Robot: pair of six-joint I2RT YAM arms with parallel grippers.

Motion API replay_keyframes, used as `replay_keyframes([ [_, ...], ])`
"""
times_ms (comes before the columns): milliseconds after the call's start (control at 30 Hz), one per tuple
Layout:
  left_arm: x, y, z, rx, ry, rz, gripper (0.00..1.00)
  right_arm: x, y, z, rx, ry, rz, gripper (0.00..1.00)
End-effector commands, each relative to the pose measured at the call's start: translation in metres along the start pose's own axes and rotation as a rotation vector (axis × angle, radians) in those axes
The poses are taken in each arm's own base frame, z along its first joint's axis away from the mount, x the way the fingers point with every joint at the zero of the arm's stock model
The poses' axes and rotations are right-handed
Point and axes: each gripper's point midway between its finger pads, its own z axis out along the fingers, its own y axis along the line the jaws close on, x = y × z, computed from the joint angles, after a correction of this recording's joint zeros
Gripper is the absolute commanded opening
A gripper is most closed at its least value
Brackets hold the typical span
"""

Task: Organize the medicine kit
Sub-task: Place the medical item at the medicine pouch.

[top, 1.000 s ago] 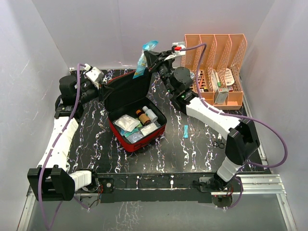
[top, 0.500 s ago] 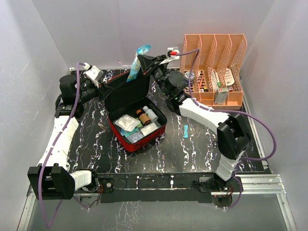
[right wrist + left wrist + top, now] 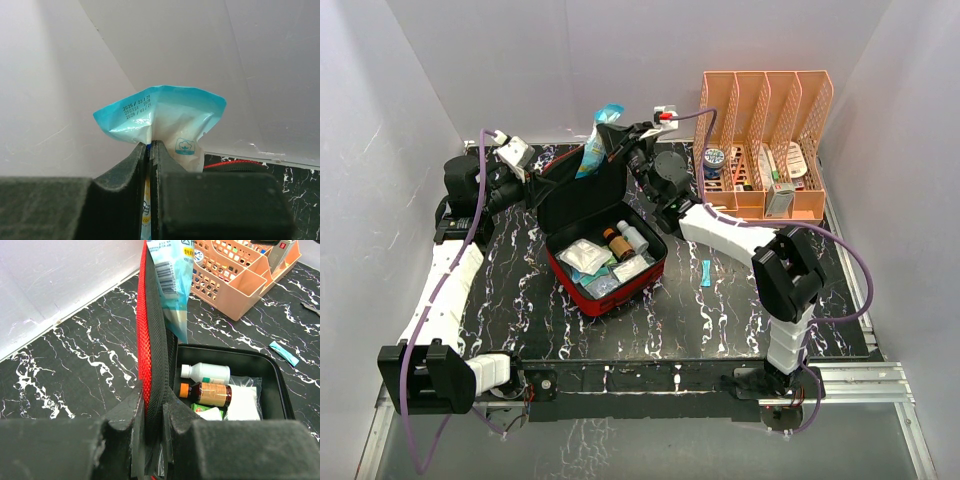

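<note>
Black stone-patterned bench (image 3: 720, 310) with white veins carries everything. At its far right corner stands an orange-pink file rack (image 3: 765, 100). Its slots hold small items that are too small to tell apart from above.

Left of the rack, near the middle of the bench, the red medicine kit (image 3: 585, 290) lies open, with its black-lined lid standing upright at the back. The left fingers (image 3: 152, 405) are clamped on the lid's side edge, so the red shell and black lining sit pinched between them.

Above the lid's top edge the right fingers (image 3: 151, 147) are closed tight on a light-blue packet (image 3: 160, 112). It hangs down just in front of the lining, and whether it touches the lining is hard to say.

Inside the tray a white bottle (image 3: 205, 373) and a brown bottle (image 3: 207, 392) with an orange cap lie side by side, next to a clear pouch (image 3: 582, 255) and a few flat sachets.

A small teal strip (image 3: 706, 272) lies on the bench just right of the kit, apart from it.
</note>
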Motion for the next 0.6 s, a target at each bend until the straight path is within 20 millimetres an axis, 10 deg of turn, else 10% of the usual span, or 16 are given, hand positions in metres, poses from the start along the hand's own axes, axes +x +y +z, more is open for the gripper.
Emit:
replay_keyframes([
  [0, -0.002, -0.018, -0.002, 0.081, 0.002, -0.028, 0.0, -0.039, 0.017, 0.014, -0.02, -0.121, 0.031, 0.0],
  [567, -0.004, -0.022, 0.0, 0.112, -0.006, -0.031, 0.0, -0.011, 0.004, 0.023, 0.029, -0.076, -0.09, 0.0],
])
